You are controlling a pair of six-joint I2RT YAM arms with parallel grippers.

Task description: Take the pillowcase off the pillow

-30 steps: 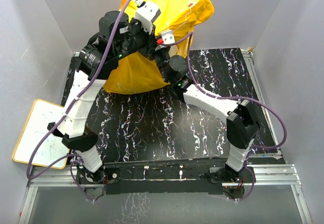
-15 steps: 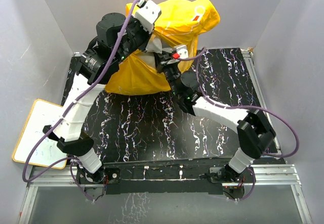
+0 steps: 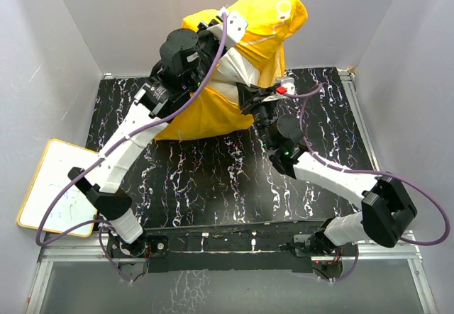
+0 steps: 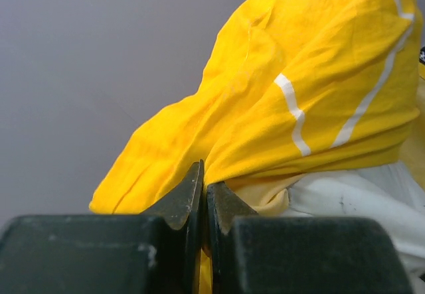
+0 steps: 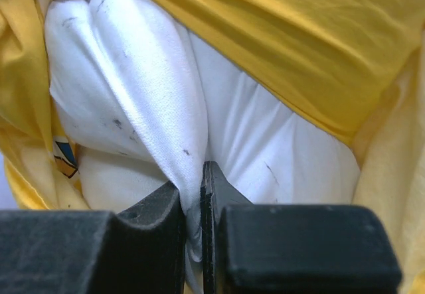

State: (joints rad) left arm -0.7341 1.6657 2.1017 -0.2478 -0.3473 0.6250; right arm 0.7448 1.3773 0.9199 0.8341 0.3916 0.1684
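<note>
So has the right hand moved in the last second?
Yes. The right hand, shut on the pillow, has drawn toward the right edge of the table and away from the back wall.

The top camera looks steeply down from above and behind the arm bases, far enough back to take in the whole table (image 3: pixel 213 179), both arms and the grey walls (image 3: pixel 71 23) around it. The left wrist camera sits right behind the left gripper (image 4: pixel 204 186) and looks along its fingers, very close to the pillowcase (image 4: pixel 312 108), while the right wrist camera looks likewise past the right gripper (image 5: pixel 192 182), close against the pillow (image 5: pixel 133 75). All three views share the bundle of pillow and pillowcase at the table's far edge.
</note>
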